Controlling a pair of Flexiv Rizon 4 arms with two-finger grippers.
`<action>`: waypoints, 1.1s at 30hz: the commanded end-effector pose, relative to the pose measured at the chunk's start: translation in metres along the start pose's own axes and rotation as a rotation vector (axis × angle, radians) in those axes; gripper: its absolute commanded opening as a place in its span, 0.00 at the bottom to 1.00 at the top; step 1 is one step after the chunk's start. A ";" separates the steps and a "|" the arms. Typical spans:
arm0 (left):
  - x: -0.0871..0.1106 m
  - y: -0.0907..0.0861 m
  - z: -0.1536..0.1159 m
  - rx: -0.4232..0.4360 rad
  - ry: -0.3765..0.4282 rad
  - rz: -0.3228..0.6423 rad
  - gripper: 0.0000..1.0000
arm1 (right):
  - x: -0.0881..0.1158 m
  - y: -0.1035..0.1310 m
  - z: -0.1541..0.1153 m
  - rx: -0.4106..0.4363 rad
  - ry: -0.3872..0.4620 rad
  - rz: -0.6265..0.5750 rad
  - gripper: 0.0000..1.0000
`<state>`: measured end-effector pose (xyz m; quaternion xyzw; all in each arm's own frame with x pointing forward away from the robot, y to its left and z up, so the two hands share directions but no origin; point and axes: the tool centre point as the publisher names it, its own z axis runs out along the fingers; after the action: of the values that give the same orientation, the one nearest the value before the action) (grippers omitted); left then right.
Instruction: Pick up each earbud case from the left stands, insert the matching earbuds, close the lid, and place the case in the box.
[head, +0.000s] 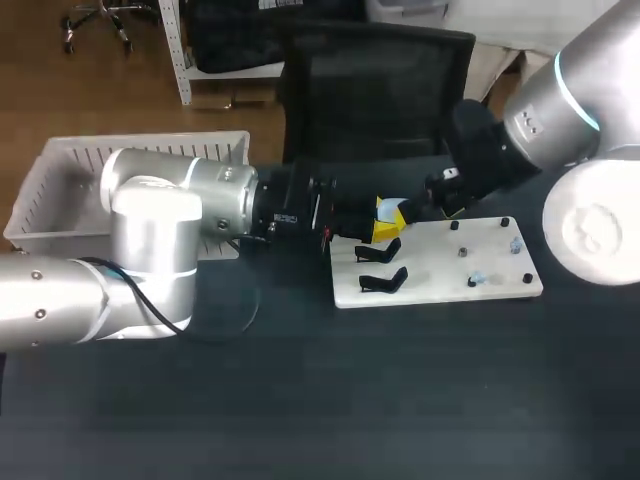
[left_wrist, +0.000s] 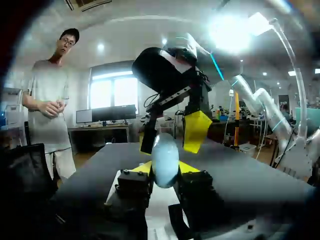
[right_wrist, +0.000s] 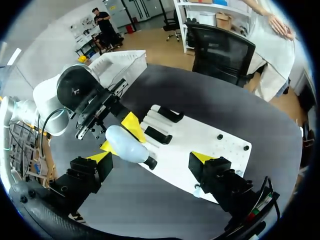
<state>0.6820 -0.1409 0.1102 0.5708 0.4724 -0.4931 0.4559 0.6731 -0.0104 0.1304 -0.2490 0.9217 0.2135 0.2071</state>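
A: Case (right_wrist: 125, 144), location?
B: Clamped in left gripper (left_wrist: 165, 167), over the board's (head: 440, 288) far-left corner.
A: Right gripper (right_wrist: 150, 157), state?
B: Fingers spread, empty. It faces the left gripper, with the case just ahead of it.

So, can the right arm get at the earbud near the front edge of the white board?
Probably yes. The earbud lies uncovered on the white board, the right gripper is open above the board, and the left gripper, shut on the earbud case, is over the board's other end.
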 end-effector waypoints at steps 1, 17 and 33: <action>0.001 0.000 0.000 -0.002 -0.003 0.003 0.00 | -0.004 -0.004 0.000 -0.007 0.002 0.005 1.00; 0.001 0.000 0.000 -0.002 -0.003 0.003 0.00 | -0.019 -0.011 -0.014 0.022 -0.061 0.015 1.00; 0.001 0.000 0.000 -0.002 -0.003 0.003 0.00 | -0.002 -0.085 -0.061 0.415 0.142 -0.074 1.00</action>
<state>0.6820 -0.1409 0.1102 0.5708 0.4722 -0.4933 0.4559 0.7077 -0.0976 0.1501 -0.2641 0.9388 0.0715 0.2091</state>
